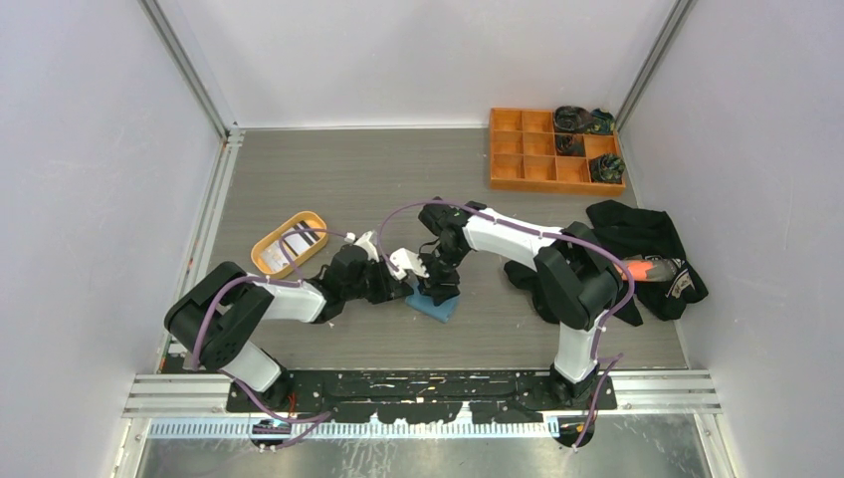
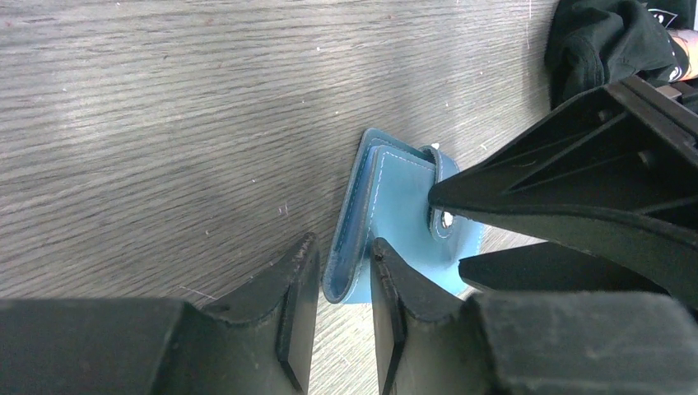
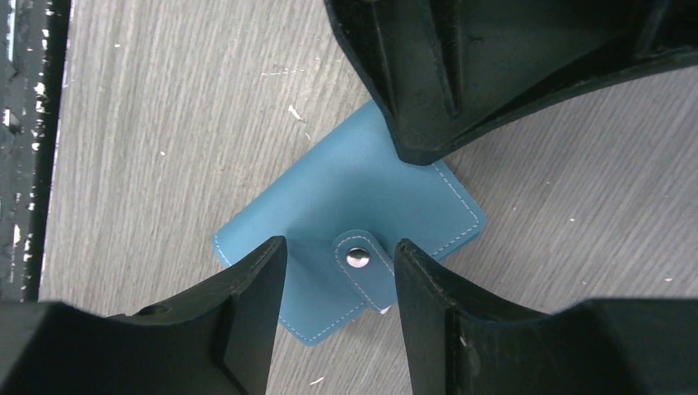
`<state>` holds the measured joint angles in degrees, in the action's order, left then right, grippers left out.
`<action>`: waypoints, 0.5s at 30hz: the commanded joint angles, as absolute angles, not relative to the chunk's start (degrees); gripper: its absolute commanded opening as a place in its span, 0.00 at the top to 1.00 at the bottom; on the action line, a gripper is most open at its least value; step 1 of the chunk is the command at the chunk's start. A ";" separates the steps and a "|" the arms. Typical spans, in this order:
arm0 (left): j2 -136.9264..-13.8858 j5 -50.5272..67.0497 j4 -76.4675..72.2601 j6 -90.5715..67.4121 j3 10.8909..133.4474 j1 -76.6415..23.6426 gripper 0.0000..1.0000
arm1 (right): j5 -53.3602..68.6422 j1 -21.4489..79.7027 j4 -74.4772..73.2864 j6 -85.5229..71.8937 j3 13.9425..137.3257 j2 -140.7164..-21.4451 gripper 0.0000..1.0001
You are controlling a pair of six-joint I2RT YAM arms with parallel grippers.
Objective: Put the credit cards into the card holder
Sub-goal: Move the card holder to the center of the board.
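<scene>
Just now the blue card holder [image 3: 354,185] lies flat on the table, about midway between the left and right edges and nearer the near edge than the far one. Its snap tab [image 3: 360,259] is folded over. The right gripper [image 3: 339,244] stands over it, released, one finger on either side of the tab. The left gripper [image 2: 343,243] comes in low from the left with its fingers narrowly apart and the holder's stitched short end between them; I cannot tell whether they pinch it. The credit cards [image 1: 296,237] sit in an orange oval tray [image 1: 261,261] near the left edge, apart from both grippers. An orange compartment box [image 1: 518,169] is in the far right corner, and a black cloth [image 1: 637,229] lies by the right edge
</scene>
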<state>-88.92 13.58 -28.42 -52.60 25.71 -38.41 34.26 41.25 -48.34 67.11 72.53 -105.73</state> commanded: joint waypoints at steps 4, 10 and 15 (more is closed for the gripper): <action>-89.80 14.24 -26.54 -52.17 26.88 -38.79 0.70 | 29.81 41.86 -44.82 65.59 72.31 -105.50 0.43; -89.89 14.28 -26.46 -52.08 26.89 -38.77 0.71 | 28.61 41.83 -47.52 69.21 72.02 -105.88 0.44; -89.91 14.30 -26.37 -52.03 26.95 -38.78 0.71 | 30.35 42.29 -50.15 71.41 72.29 -107.58 0.48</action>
